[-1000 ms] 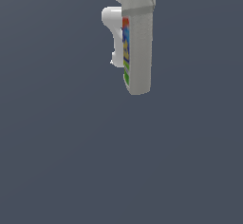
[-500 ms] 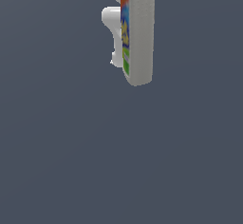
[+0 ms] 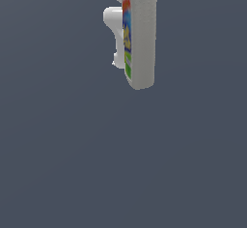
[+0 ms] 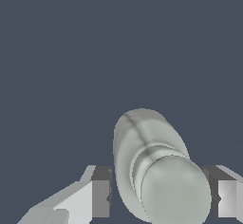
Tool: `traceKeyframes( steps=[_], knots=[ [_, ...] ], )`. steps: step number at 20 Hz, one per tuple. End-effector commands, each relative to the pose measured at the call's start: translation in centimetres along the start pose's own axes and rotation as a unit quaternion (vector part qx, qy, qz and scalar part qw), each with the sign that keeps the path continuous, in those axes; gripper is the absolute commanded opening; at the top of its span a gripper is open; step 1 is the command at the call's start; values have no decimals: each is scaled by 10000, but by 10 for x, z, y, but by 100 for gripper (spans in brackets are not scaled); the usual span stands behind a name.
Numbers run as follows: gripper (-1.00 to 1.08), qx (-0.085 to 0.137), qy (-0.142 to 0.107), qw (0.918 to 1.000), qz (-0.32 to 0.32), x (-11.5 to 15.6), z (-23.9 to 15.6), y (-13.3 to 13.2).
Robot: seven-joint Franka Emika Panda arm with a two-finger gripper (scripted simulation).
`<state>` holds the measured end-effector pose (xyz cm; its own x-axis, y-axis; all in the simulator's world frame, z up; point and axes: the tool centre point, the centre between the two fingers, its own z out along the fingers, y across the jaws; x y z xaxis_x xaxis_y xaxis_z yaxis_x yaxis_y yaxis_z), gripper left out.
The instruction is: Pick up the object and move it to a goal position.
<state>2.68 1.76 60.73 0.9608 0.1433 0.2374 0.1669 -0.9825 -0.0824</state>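
One bottle point(image 3: 141, 38) hangs in mid-air near the top of the exterior view, upright, its rounded end lowest and its upper part cut off by the frame edge. Its body is pale grey-white, and a label strip point(image 3: 127, 36) runs down the side toward the exterior view's left, red at the top, then blue and yellow, then green near the base. Nothing is under it: the bottle is well above the plain dark grey-blue tabletop point(image 3: 96, 164), touching no surface.

In the wrist view the bottle point(image 4: 156, 171) points along the camera's line of sight, with one rounded end large and close to the lens and the body receding behind it; a ridged step shows where the body changes width. Two fingers of the claw point(image 4: 161, 198) stand on either side of it, one finger point(image 4: 97, 197) pale with a dark pad, the other point(image 4: 223, 197) likewise. The bottle fills the space between them, and the claw is pinching the bottle, though the contact points themselves are hidden behind the near end.

In the exterior view a white part of the arm point(image 3: 115, 29) shows just beside the bottle, on the exterior view's left of the label, and more white shows above it at the frame's upper edge.
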Motion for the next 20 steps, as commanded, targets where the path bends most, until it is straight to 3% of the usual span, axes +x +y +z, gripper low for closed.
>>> traceKeyframes(
  steps=[1,20],
  knots=[
    [-100,-9,71,10000,-9,2,-8,-1],
    [-100,-9,71,10000,-9,20,-13,-2]
  ],
)
